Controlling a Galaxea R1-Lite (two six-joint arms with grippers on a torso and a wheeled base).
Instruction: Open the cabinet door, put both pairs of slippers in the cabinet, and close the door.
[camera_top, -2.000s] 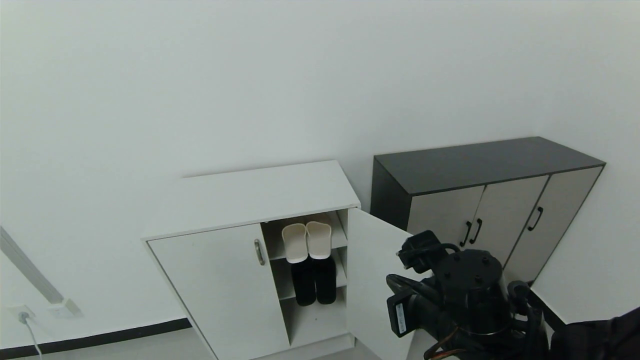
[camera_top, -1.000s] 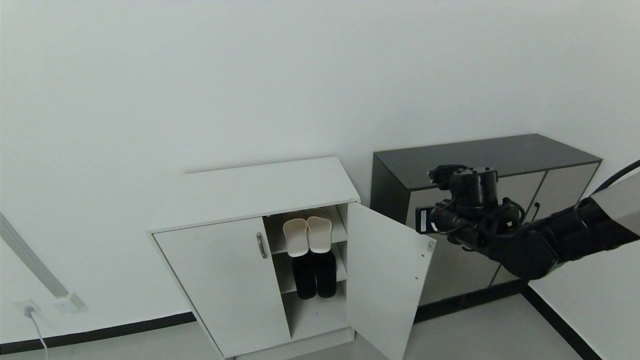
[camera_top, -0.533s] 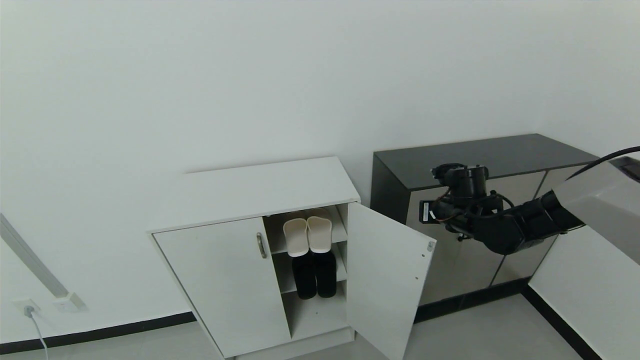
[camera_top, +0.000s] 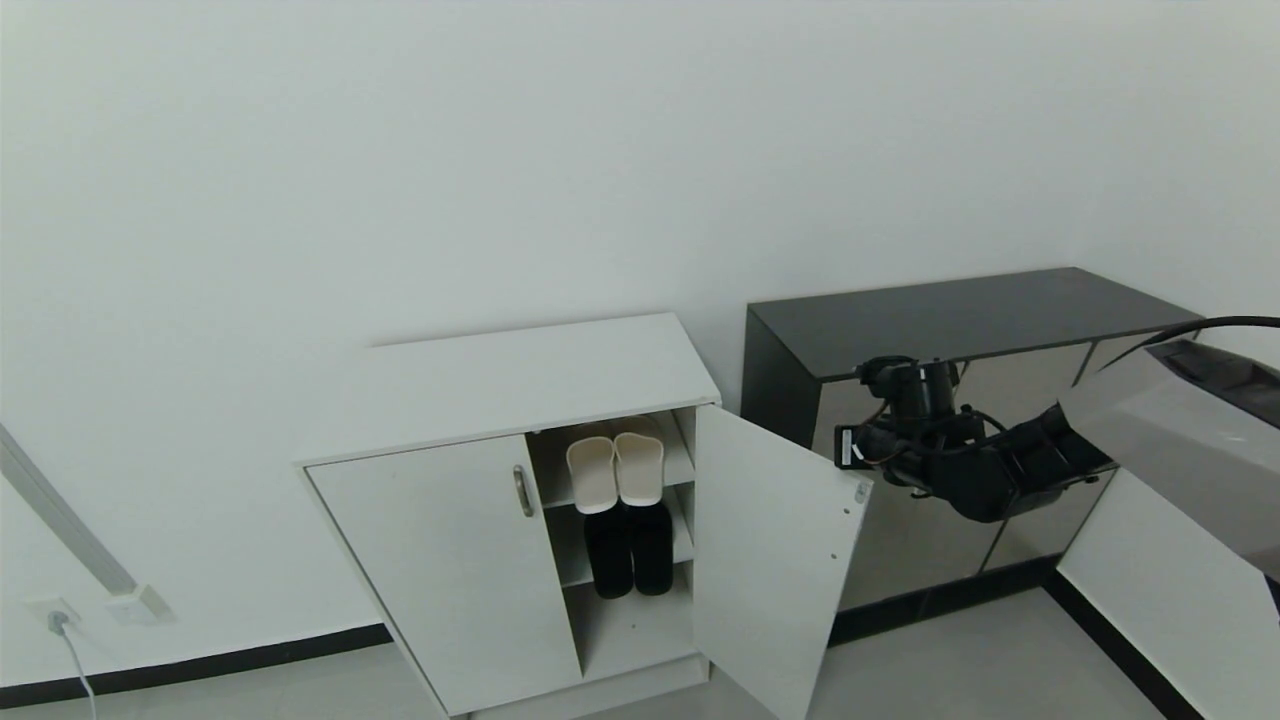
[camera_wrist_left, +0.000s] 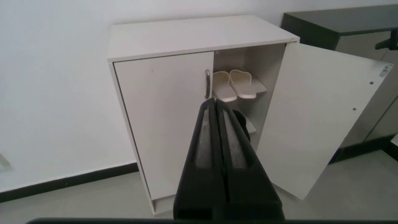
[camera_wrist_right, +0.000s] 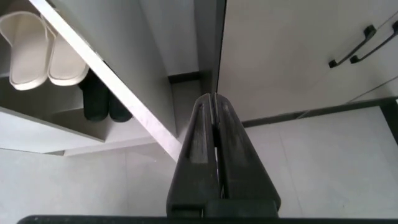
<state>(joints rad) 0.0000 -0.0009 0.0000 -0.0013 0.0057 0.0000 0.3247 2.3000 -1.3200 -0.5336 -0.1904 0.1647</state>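
The white cabinet (camera_top: 500, 380) stands against the wall with its left door (camera_top: 450, 560) closed and its right door (camera_top: 770, 540) swung open. Inside, the white slippers (camera_top: 615, 470) lie on the top shelf and the black slippers (camera_top: 628, 555) on the shelf below. My right gripper (camera_top: 880, 450) hovers just behind the open door's free edge. In the right wrist view it (camera_wrist_right: 214, 98) is shut and empty above the door edge (camera_wrist_right: 124, 87), with the white slippers (camera_wrist_right: 31, 43) beyond. My left gripper (camera_wrist_left: 214, 102) is shut and empty, held back from the cabinet (camera_wrist_left: 186, 34).
A black-topped cabinet (camera_top: 950, 320) with grey doors stands right of the white one, close behind my right arm. A white surface (camera_top: 1150, 600) juts in at the lower right. A wall socket with a cable (camera_top: 55, 620) is at the lower left.
My right arm has moved forward and slightly down to the open door's free edge, sinking slightly in the last second. The camera shifted a little early on. Door and slippers are unmoved.
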